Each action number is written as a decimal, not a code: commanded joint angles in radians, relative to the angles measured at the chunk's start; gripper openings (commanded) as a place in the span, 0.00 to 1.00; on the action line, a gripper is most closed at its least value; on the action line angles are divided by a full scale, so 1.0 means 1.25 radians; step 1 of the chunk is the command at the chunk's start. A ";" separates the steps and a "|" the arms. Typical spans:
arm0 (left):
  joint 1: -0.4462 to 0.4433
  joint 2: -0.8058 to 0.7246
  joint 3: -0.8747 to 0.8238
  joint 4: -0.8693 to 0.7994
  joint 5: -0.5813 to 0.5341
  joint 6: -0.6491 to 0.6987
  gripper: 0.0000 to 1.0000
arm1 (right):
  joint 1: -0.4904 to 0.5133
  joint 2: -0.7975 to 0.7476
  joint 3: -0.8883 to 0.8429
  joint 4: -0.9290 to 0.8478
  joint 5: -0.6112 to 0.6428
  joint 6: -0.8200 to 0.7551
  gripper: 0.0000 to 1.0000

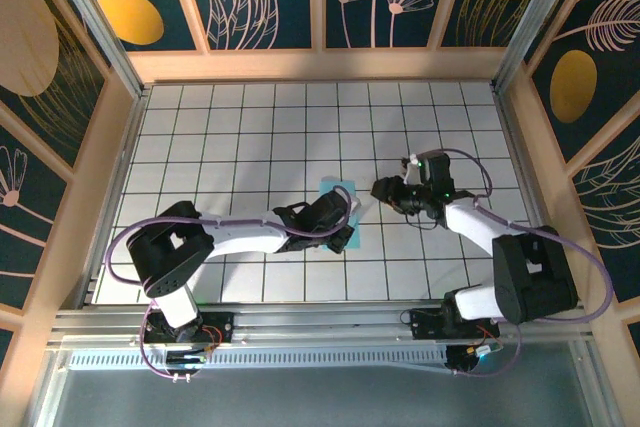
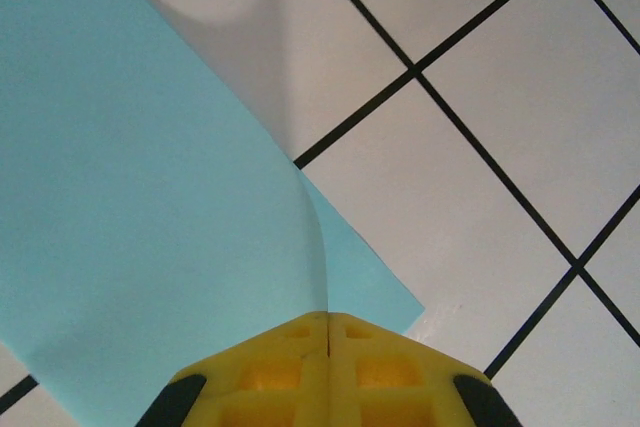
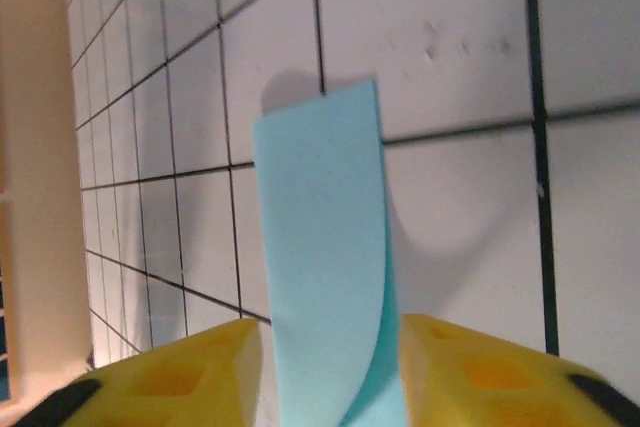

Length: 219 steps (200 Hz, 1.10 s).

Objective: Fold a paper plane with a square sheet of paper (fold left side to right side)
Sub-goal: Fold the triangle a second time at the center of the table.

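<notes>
You are well into the left-to-right fold. The square sheet of paper (image 1: 338, 189) lies near the middle of the gridded table (image 1: 250, 137), a touch toward three o'clock, between the two arms. Your left gripper (image 2: 328, 325) is closed on one edge, and the sheet curls up from the pinch in a soft bend, with no sharp crease visible. Your right gripper (image 3: 330, 335), at about two o'clock from the left one, has its jaws apart and empty, over bare tile to the right of the sheet. Creasing the laid-over sheet and every later plane fold appear to remain. The paper is thin, plain, matte light blue, limp enough to bow; the table is smooth white tile with black lines.
</notes>
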 commanded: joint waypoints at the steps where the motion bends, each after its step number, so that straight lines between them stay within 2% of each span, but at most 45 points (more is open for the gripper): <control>1: 0.017 -0.034 -0.035 0.074 0.088 -0.059 0.00 | 0.007 -0.033 -0.057 -0.061 0.004 -0.029 0.22; 36: 0.035 -0.041 -0.061 0.114 0.112 -0.098 0.00 | 0.081 -0.052 -0.113 -0.026 0.002 0.020 0.00; 66: 0.042 -0.039 -0.067 0.131 0.118 -0.122 0.00 | 0.174 -0.005 -0.119 0.034 0.006 0.071 0.00; 88: 0.046 -0.036 -0.064 0.134 0.117 -0.135 0.00 | 0.211 0.027 -0.119 0.071 0.015 0.100 0.00; 129: 0.049 -0.032 -0.059 0.130 0.116 -0.143 0.00 | 0.224 0.071 -0.105 0.073 0.016 0.091 0.00; 219: 0.083 -0.045 -0.058 0.061 0.106 -0.102 0.00 | 0.224 0.118 -0.091 -0.054 0.079 0.040 0.00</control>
